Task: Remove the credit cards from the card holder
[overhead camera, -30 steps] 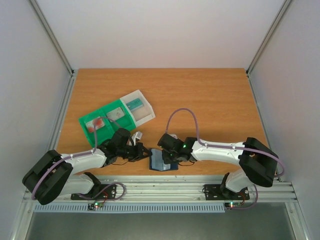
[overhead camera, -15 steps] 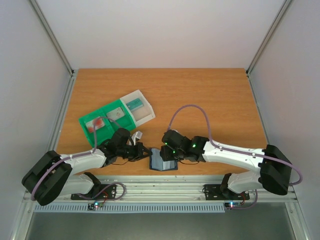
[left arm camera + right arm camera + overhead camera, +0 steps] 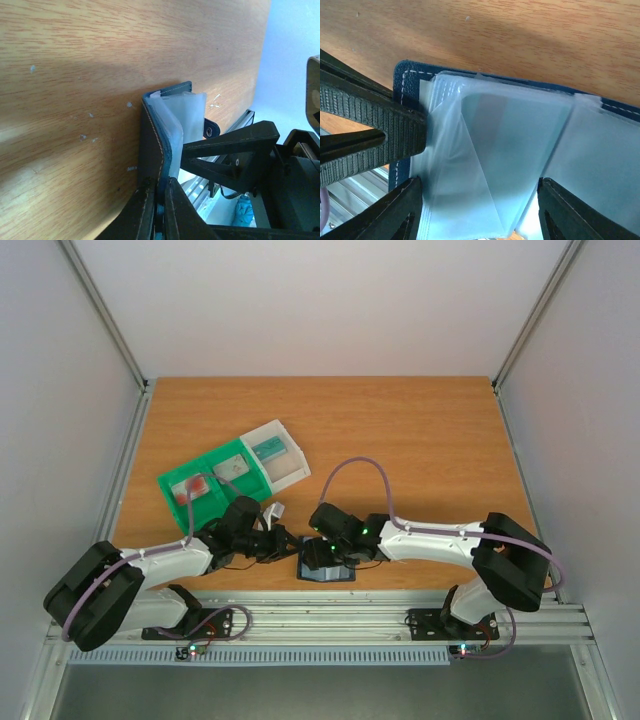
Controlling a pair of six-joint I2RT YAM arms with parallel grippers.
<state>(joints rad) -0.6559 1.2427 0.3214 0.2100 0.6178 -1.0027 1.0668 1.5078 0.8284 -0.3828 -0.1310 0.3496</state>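
Note:
The card holder (image 3: 330, 568), a dark navy wallet, lies open near the table's front edge. My left gripper (image 3: 291, 547) is shut on its left cover edge (image 3: 152, 145), with the fingers (image 3: 145, 210) pinched on the leather. My right gripper (image 3: 322, 553) hovers just over the wallet, open. Its fingers (image 3: 395, 212) stand wide on either side of the clear plastic sleeves (image 3: 495, 165). A pale grey card shape (image 3: 520, 135) shows through the top sleeve. The left gripper's ribbed finger (image 3: 370, 132) presses the wallet's corner (image 3: 402, 80). More cards lie in the tray: a teal one (image 3: 268, 449) and a pale one (image 3: 233, 468).
A green-and-white compartment tray (image 3: 215, 502) stands behind and left of the wallet, with a red item (image 3: 195, 487) in its left compartment. The metal rail (image 3: 320, 615) runs just in front of the wallet. Side walls close in the table.
The right arm swung out to the right, then came back. Its gripper now sits a little further left over the wallet. The left gripper has kept its hold.

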